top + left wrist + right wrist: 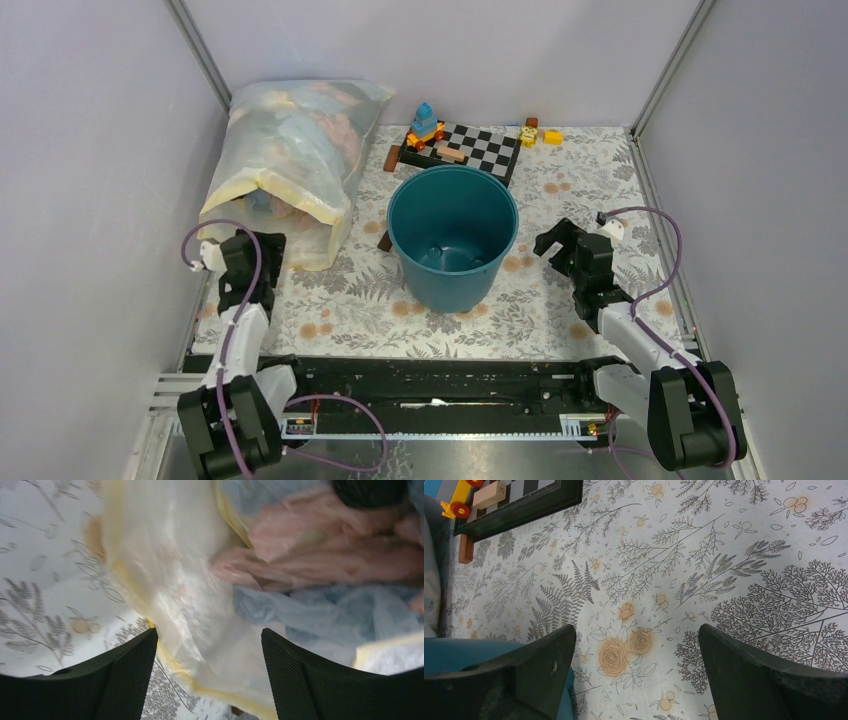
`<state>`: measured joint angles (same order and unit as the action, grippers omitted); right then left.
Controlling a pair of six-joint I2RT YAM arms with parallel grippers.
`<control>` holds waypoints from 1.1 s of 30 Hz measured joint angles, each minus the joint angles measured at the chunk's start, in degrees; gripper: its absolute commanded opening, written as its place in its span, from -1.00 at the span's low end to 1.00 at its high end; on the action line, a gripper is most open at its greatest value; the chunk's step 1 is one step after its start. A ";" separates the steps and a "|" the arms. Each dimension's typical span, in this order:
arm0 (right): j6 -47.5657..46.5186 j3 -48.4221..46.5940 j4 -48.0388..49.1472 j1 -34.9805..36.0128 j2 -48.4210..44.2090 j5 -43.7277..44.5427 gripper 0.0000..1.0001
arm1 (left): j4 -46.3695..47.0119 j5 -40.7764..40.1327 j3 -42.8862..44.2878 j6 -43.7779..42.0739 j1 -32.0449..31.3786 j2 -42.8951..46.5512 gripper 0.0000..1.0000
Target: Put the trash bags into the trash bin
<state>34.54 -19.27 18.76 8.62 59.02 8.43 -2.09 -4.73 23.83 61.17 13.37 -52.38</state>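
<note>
The dark teal trash bin (445, 285) stands upright and empty mid-table; its wall shows at the lower left of the right wrist view (454, 652). A pale blue film trash bag (340, 610) lies crumpled inside the mouth of the large cloudy yellow-edged bag (290, 150), among pink film. My left gripper (262, 245) is open at that mouth, jaws astride the yellow-edged flap (200, 645), holding nothing. My right gripper (553, 245) is open and empty over the floral cloth just right of the bin, as the right wrist view shows (636, 627).
A checkerboard (478, 148) with stacked toy blocks (425, 125) lies behind the bin, with small yellow toys (540, 135) to its right. A brown block (465, 550) lies beside the board. Enclosure walls stand close on the left, right and back.
</note>
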 measured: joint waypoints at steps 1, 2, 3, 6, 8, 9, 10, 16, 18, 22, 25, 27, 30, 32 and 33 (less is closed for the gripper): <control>0.00 0.02 0.04 0.00 -0.02 0.00 0.99 | -0.11 0.68 0.24 0.68 1.64 -0.94 0.47; 0.00 0.02 0.04 0.00 -0.02 0.00 0.99 | -0.46 1.25 0.55 1.40 3.23 -1.73 0.46; 0.00 0.07 0.09 0.00 -0.02 0.00 0.99 | -0.63 1.66 0.83 2.05 4.42 -2.32 0.45; 0.00 0.22 0.42 0.00 -0.02 0.00 0.99 | -0.46 3.65 1.99 3.82 5.81 -4.13 0.44; 0.00 0.28 0.44 0.00 -0.02 0.00 0.99 | 1.31 5.53 2.86 5.22 5.95 -6.05 0.39; 0.00 0.31 0.44 0.00 -0.02 0.00 0.99 | 2.49 6.49 3.21 5.95 5.95 -7.17 0.35; 0.00 0.33 0.46 0.00 -0.02 0.00 0.99 | 4.00 7.74 3.56 6.84 5.95 -8.55 0.33; 0.00 0.39 0.94 0.00 -0.02 0.00 0.99 | 10.32 13.73 4.59 11.17 5.99 -16.24 0.52; 0.00 0.39 1.22 0.00 -0.02 0.00 0.99 | 11.15 14.78 5.25 12.87 5.99 -17.51 0.50; 0.00 0.39 1.27 0.00 -0.02 -0.02 0.99 | 14.49 17.29 7.69 17.55 5.55 -20.92 0.43; 0.02 0.39 1.27 0.00 -0.02 0.04 0.99 | 18.10 19.17 9.01 21.53 4.74 -24.24 0.41; 0.02 0.39 1.27 0.00 0.00 0.07 0.99 | 20.44 20.02 9.22 24.41 3.67 -26.47 0.41; 0.02 0.39 1.29 0.00 0.22 0.07 0.99 | 24.04 21.07 9.22 29.11 1.14 -30.01 0.33; 0.02 0.39 1.27 0.00 0.52 0.07 0.99 | 26.47 21.53 9.22 31.98 -0.70 -32.46 0.13; 0.00 0.39 1.29 0.00 0.70 0.09 0.99 | 27.65 21.75 9.22 33.35 -1.57 -33.62 -0.02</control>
<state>34.54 -18.87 20.05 8.62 59.72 8.51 25.56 17.02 33.06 94.52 11.79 -86.00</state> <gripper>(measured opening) 0.995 0.637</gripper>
